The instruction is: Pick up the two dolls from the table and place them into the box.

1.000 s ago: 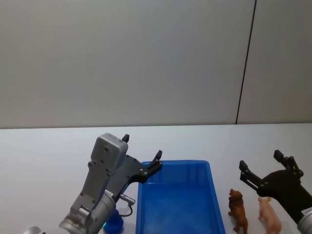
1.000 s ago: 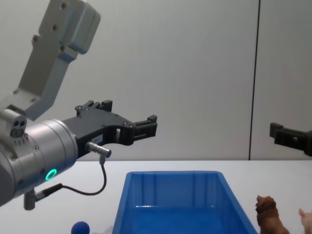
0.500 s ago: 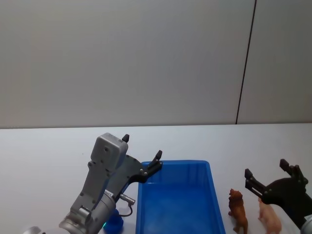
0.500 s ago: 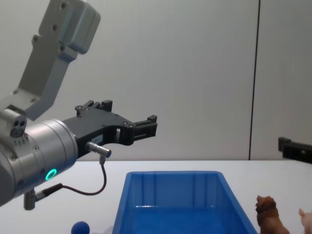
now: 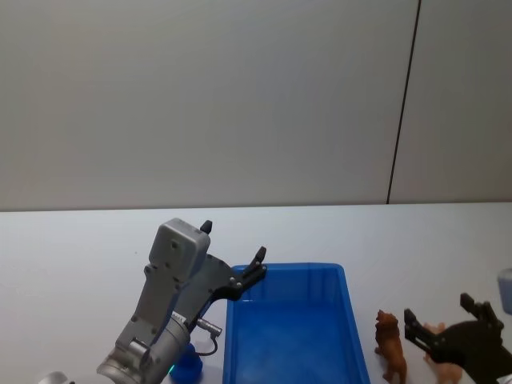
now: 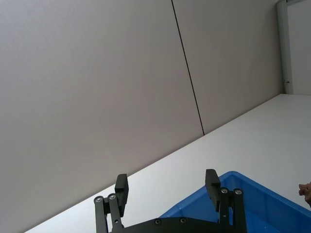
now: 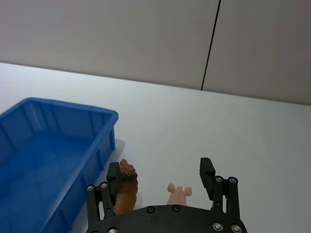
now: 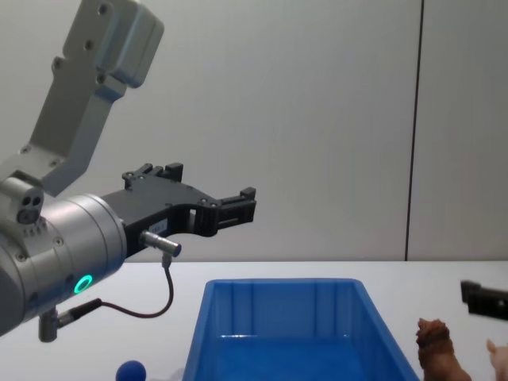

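Both dolls sit on the plain white counter (image 5: 80,256), just to the right of the bright blue rectangular plastic box (image 5: 296,266), and neither is in it. The brown shaggy four-legged animal doll (image 5: 390,344) stands upright closest to the box wall. The pale pink pig doll (image 7: 179,194) is right beside it, on the side away from the box.

The right pincer (image 5: 438,310) hangs low over the two of them with its black fingers spread wide and nothing held. In the right wrist view the pig shows between the two fingers and the brown doll is right at one finger. I can't tell whether anything is actually touching.

The left pincer (image 5: 234,240) is up in the air by the far left corner of the box, well above the counter in the chest view. It's also wide open and has hold of nothing. A small blue ball (image 8: 131,371) lies on the counter left of the box, below that arm.
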You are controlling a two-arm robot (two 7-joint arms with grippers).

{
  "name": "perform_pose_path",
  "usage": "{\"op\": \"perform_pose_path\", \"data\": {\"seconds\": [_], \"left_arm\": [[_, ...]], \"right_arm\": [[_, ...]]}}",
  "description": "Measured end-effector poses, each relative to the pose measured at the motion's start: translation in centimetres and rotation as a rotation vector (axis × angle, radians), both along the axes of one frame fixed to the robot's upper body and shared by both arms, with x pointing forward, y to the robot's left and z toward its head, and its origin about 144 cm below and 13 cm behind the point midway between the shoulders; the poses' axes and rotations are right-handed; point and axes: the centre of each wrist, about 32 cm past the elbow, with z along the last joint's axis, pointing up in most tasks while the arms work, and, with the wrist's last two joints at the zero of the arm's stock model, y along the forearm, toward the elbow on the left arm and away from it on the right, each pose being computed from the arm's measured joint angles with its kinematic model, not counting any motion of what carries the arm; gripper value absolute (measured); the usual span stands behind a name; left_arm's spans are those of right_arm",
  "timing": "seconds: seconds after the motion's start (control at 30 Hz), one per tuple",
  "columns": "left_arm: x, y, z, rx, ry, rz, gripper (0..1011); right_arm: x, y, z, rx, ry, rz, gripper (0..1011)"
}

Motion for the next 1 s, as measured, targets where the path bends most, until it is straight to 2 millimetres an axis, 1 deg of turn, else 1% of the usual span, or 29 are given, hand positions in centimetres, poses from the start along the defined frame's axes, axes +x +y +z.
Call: {"op": "perform_pose_path", "data": {"seconds": [0.43,0.93,1.0], "left_arm": [[0.0,0.0,0.0,0.0,0.0,0.0,1001],[0.0,0.0,0.0,0.0,0.0,0.0,1001],[0.0,0.0,0.0,0.0,0.0,0.0,1001]], "right_arm": [[-0.3,-0.2,-1.7,-0.022,0.083,-0.041,1001],[-0.2,-0.5,-3.4,-0.019,0.149,-0.057,1001],[-0.2,-0.5,-3.6,-0.016,0.156,-0.055,986]]}}
